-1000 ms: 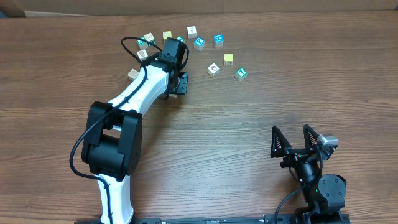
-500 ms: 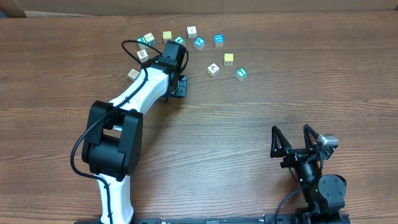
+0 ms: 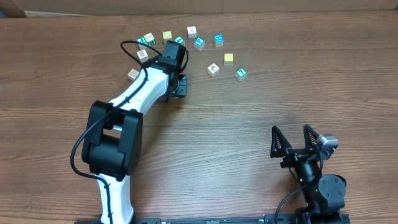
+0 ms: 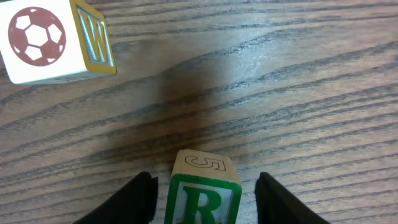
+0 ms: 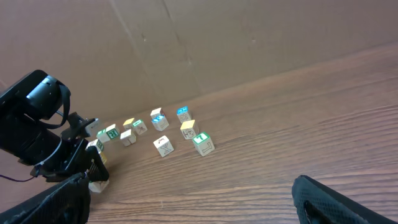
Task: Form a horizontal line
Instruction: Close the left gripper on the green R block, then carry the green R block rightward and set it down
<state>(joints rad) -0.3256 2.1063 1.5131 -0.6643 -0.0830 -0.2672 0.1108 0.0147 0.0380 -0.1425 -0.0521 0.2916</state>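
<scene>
A small cube with a green R (image 4: 203, 200) on its white face stands on the wood between the fingers of my left gripper (image 4: 204, 198). The jaws are open, with a gap showing on each side of the cube. From overhead, the left gripper (image 3: 178, 84) points down at the table's far left and hides this cube. A white cube with a soccer ball (image 4: 38, 38) lies ahead and to the left. Other white-faced cubes (image 3: 213, 70) (image 3: 191, 31) lie scattered, not in a row. My right gripper (image 3: 290, 132) rests open and empty at the near right.
Teal-faced cubes (image 3: 218, 40) (image 3: 199, 43) and yellow cubes (image 3: 229, 58) (image 3: 166, 36) are mixed into the loose cluster along the far side. More cubes (image 3: 142, 54) (image 3: 132, 74) sit left of the left arm. A brown cardboard wall (image 5: 249, 37) backs the table.
The left gripper has edged slightly down and toward the near side. The cubes and the right arm have not moved.
</scene>
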